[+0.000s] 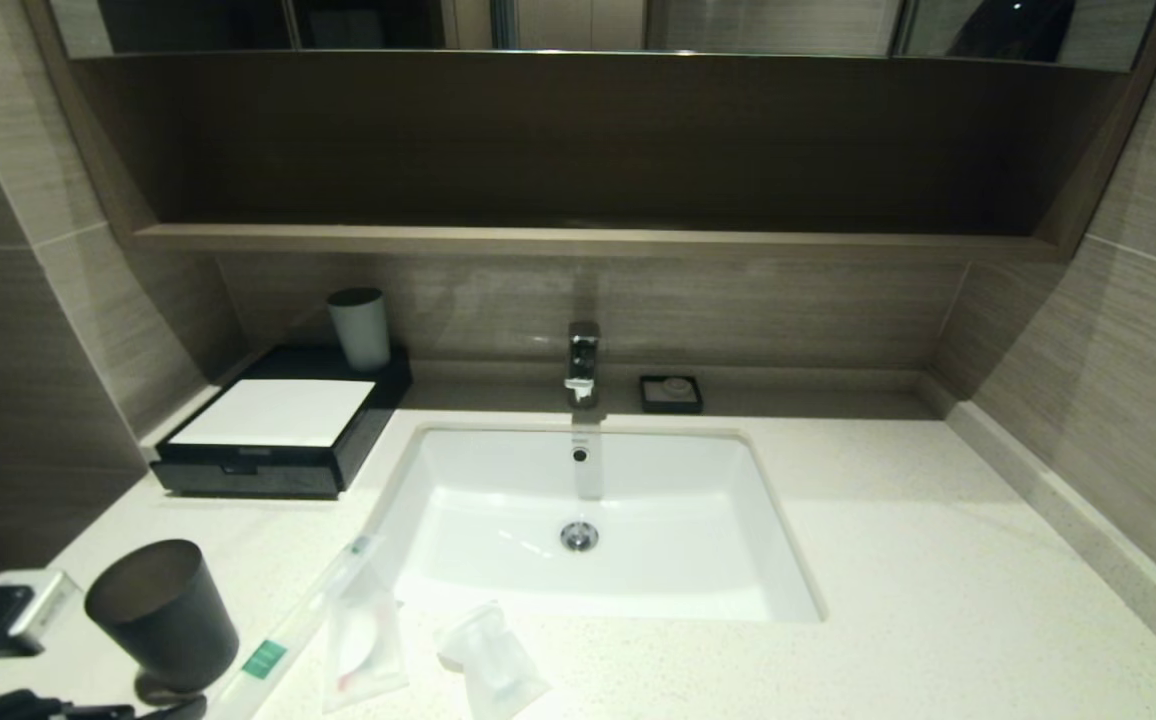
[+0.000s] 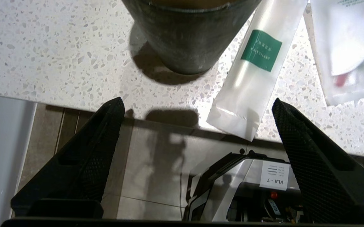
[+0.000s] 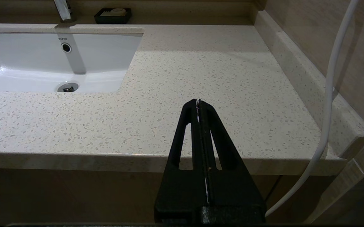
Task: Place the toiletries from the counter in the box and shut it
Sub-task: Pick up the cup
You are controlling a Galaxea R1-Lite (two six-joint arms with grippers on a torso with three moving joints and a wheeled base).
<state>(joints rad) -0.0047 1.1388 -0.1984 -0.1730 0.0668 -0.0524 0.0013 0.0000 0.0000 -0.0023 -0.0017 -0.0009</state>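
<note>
Three toiletry packets lie on the counter in front of the sink: a long white dental kit packet with a green label (image 1: 273, 650), a clear pouch (image 1: 363, 640) and a second clear pouch (image 1: 493, 668). The black box with a white top (image 1: 273, 425) stands at the back left and looks shut. My left gripper (image 2: 197, 105) is open and empty, at the counter's front edge. The near end of the dental kit packet (image 2: 254, 72) overhangs that edge, just beyond and between the fingertips. My right gripper (image 3: 198, 101) is shut and empty, at the front edge to the right of the sink.
A dark cup (image 1: 163, 615) stands right beside the dental kit, close to my left gripper, and also shows in the left wrist view (image 2: 188, 34). A pale cup (image 1: 360, 328) stands on the box's back corner. The sink (image 1: 498, 520), tap (image 1: 583, 362) and soap dish (image 1: 671, 393) lie beyond.
</note>
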